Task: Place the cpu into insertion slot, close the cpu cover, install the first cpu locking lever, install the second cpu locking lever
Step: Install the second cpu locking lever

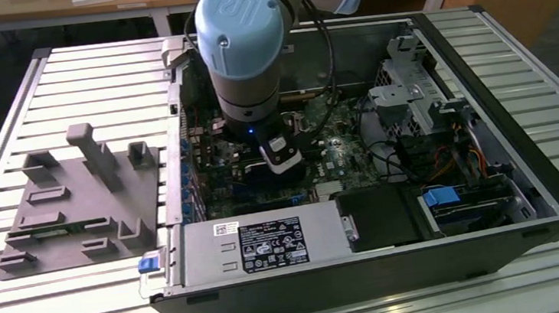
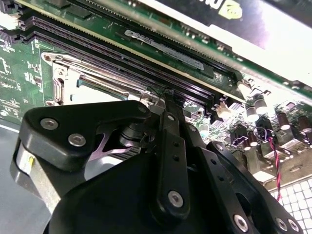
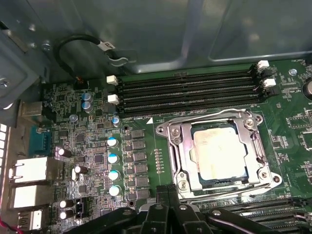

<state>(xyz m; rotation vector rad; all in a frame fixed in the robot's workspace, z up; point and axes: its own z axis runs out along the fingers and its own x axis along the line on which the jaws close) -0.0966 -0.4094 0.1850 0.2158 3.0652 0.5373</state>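
Note:
In the first wrist view the cpu [image 3: 219, 153], a flat square chip with a silver-grey top, lies in the insertion slot [image 3: 243, 179] on the green board. The cpu cover [image 3: 179, 146], a silver frame with a square window, lies flat over it. One thin wire locking lever [image 3: 209, 116] runs along the side by the memory slots, another [image 3: 234, 193] along the opposite side. My gripper [image 3: 169, 194] hovers just beside the socket's corner, its black fingers [image 2: 168, 122] drawn together with nothing between them. In the exterior view the gripper [image 1: 282, 156] reaches down into the open case.
Long black memory slots [image 3: 190, 90] flank the socket. Upright capacitors [image 3: 113, 158] and rear ports [image 3: 31, 170] stand beside it. The grey power-supply box [image 1: 257, 247] lines the case's near wall, the drive cage [image 1: 418, 105] its right. A grey fixture [image 1: 78, 199] sits outside, on the exterior view's left.

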